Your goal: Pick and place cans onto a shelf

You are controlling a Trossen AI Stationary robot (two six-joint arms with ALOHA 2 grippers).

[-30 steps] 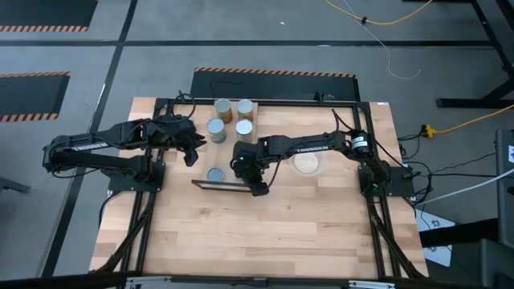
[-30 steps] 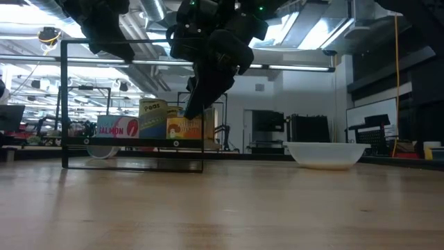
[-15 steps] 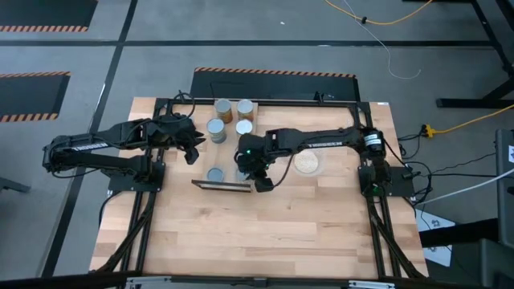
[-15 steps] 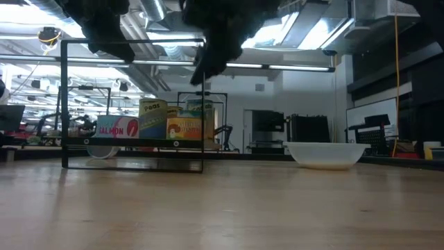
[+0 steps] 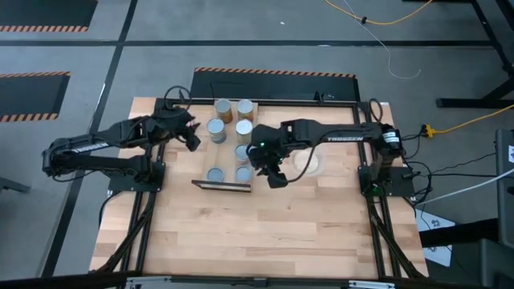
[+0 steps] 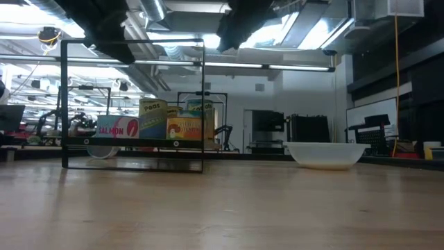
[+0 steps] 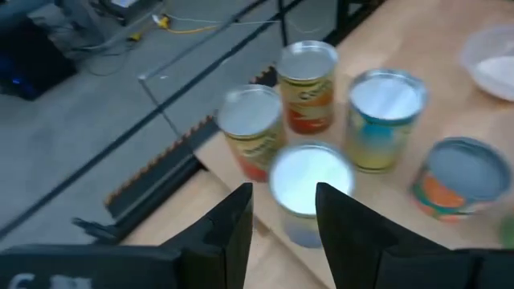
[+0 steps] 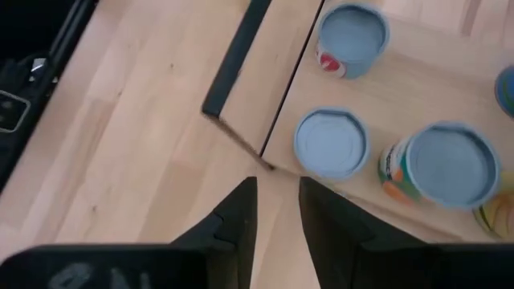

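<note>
From above, my right gripper (image 5: 275, 178) hangs just off the shelf's (image 5: 227, 187) right side, beside the white bowl (image 5: 312, 164), with its fingers a narrow way apart and nothing between them. My left gripper (image 5: 193, 140) reaches in beside the back cluster of cans (image 5: 234, 119); its fingers stand apart and empty, poised over a white-topped can (image 7: 310, 191).

The overhead camera reads the shelf only as a thin dark bar with two round tops, one can (image 5: 214, 174) and another (image 5: 243, 173), side by side just behind it. The table-level camera shows what that hides: the shelf (image 6: 132, 142) is an upright black frame, its long axis running front to back across the table, with label sides facing out, a "SALMON" tin (image 6: 117, 128) and a yellow tin (image 6: 183, 128) among them. My right wrist camera shows the frame's corner post (image 8: 234, 58) and three blue-topped cans (image 8: 331, 143) standing upright, none tipped.
</note>
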